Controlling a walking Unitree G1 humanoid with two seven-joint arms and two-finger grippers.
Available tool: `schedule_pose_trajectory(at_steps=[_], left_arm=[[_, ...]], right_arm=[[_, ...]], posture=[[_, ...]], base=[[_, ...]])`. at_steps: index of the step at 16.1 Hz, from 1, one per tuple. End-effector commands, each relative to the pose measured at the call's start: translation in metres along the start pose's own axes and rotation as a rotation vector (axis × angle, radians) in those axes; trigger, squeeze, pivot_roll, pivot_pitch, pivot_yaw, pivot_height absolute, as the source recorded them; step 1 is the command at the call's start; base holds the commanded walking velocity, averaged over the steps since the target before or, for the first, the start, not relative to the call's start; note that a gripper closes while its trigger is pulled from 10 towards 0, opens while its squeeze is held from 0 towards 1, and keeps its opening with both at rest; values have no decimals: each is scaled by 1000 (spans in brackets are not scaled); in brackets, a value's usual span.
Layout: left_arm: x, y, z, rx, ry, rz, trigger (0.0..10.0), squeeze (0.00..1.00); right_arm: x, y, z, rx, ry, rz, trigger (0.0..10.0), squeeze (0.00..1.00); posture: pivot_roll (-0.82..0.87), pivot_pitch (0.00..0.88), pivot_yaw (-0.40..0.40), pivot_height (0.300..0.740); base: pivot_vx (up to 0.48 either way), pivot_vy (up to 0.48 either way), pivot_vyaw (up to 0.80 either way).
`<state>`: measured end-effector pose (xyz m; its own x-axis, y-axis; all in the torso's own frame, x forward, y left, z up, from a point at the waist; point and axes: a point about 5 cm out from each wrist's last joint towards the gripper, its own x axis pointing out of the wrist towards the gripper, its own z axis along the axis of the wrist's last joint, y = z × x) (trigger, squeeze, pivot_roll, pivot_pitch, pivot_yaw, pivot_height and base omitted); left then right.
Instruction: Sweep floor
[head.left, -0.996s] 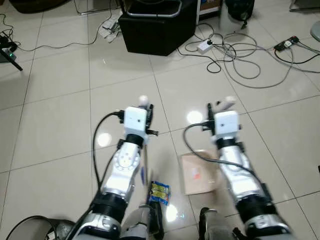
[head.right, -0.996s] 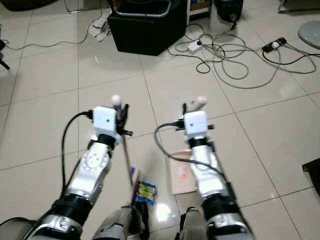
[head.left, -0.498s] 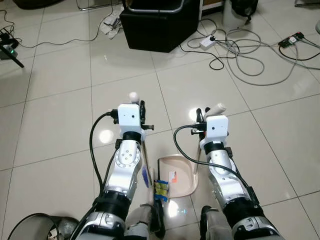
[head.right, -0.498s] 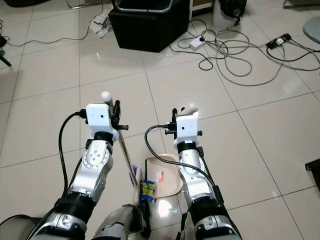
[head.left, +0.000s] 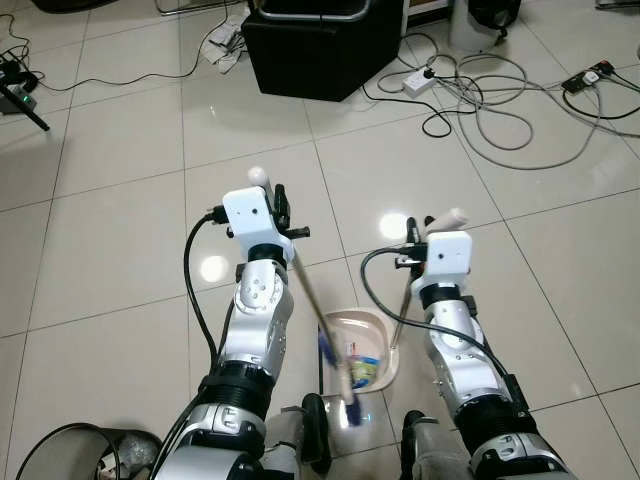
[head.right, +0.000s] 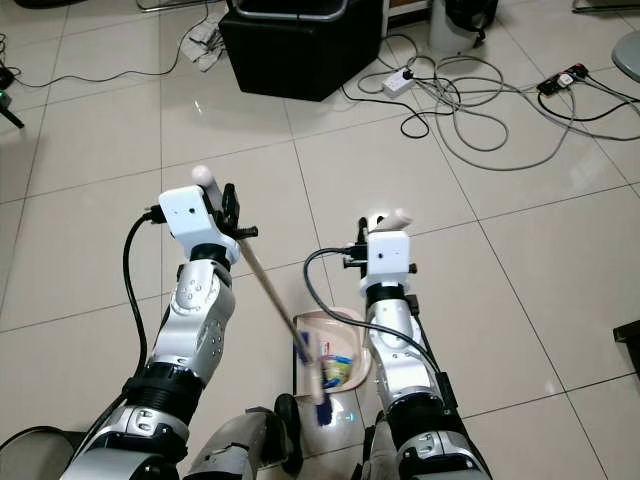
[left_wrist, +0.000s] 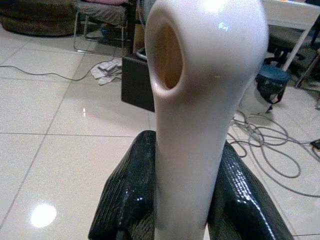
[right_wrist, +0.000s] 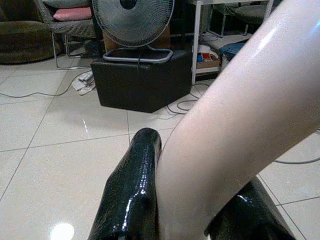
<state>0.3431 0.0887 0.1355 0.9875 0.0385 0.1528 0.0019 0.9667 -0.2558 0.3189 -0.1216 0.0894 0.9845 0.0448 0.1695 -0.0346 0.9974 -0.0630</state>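
Going left to right across the head views: there's a dark bin (head.left: 60, 455) at the bottom-left corner of the tiled floor (head.left: 110, 270). Next, the left gripper (head.right: 228, 208) is clamped around the top of the broom (head.right: 268, 294). The left wrist view shows what the head cam can't: both black fingers (left_wrist: 127, 200) pressed against the cream handle, which has a hole through its tip. The broom's long axis runs diagonally, from the gripper down and toward the robot's right, so its blue bristle end lands at the near rim of the dustpan (head.left: 345, 325), well below the gripper and close to the robot's feet.

The pan sits on the floor between the two arms, with a small yellow-and-blue wrapper (head.left: 362, 371) lying in it. Its thin handle (head.left: 401, 305) rises steeply to the right gripper (head.left: 420, 228), which is closed around the cream grip; the right wrist view shows that squeeze up close, fingers (right_wrist: 132, 200) on both sides.

Further back there's a black box (head.left: 325, 45) with a fan (right_wrist: 132, 22) on top, and off to the right a tangle of cables (head.left: 500, 95).
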Motion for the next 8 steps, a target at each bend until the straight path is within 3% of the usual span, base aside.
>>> schedule_pose_trajectory(at_steps=[1, 4, 8], left_arm=[[3, -13, 4, -63, -7, -36, 10000, 0], [17, -21, 23, 20, -70, -205, 10000, 0], [39, -13, 55, 117, -126, -356, 10000, 0]], right_arm=[[-4, 2, -6, 17, 37, 0, 10000, 0], [-4, -12, -1, 19, 8, -16, 10000, 0], [-8, -34, 4, 20, -20, -62, 10000, 0]], posture=[[22, 261, 140, 740], [11, 215, 140, 740], [8, 176, 145, 740]], base=[[0, 0, 0], [0, 0, 0], [0, 0, 0]])
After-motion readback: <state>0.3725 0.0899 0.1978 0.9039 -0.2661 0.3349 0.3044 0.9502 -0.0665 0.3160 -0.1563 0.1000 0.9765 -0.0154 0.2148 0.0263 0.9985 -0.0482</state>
